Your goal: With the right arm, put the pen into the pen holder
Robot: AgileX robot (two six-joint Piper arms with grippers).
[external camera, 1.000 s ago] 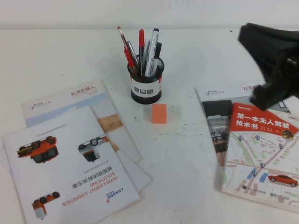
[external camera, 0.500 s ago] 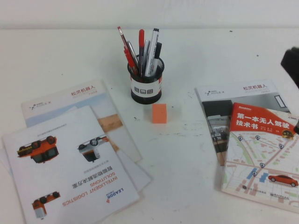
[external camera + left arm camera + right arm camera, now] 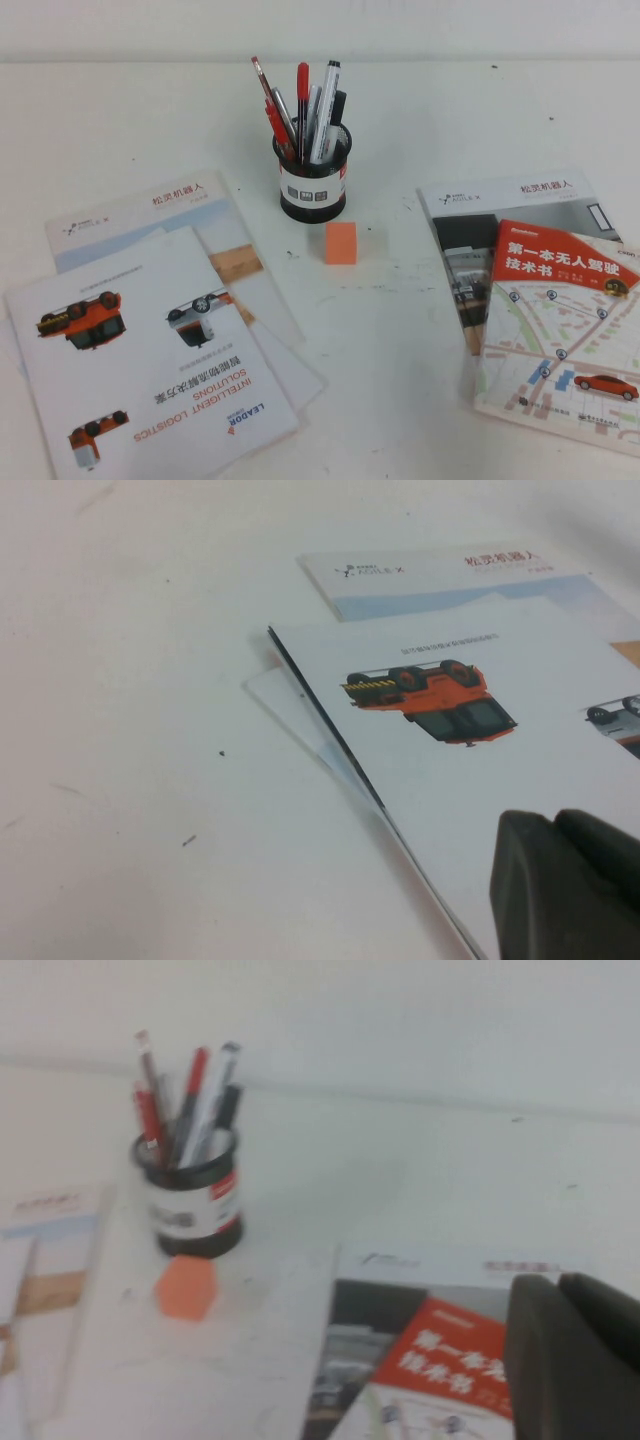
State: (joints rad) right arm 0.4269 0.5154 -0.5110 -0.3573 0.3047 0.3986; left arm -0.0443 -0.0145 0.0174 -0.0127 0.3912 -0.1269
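Note:
The black mesh pen holder (image 3: 313,180) with its white label band stands upright at the back middle of the table. The pen (image 3: 302,88), black with a red cap, stands in it, cap up, among a red pencil and white and silver pens. Holder (image 3: 190,1200) and pen (image 3: 195,1075) also show in the right wrist view. My right gripper (image 3: 558,1285) is shut and empty, well away from the holder, above the red-covered booklet (image 3: 450,1355). My left gripper (image 3: 556,822) is shut and empty over the truck brochure (image 3: 470,730). Neither arm shows in the high view.
An orange block (image 3: 341,243) lies just in front of the holder. Several brochures (image 3: 150,340) lie fanned at the front left. Two booklets (image 3: 560,300) lie overlapped at the right.
My right arm has drawn back to the right and left the high view. The holder, pens and block have not moved.

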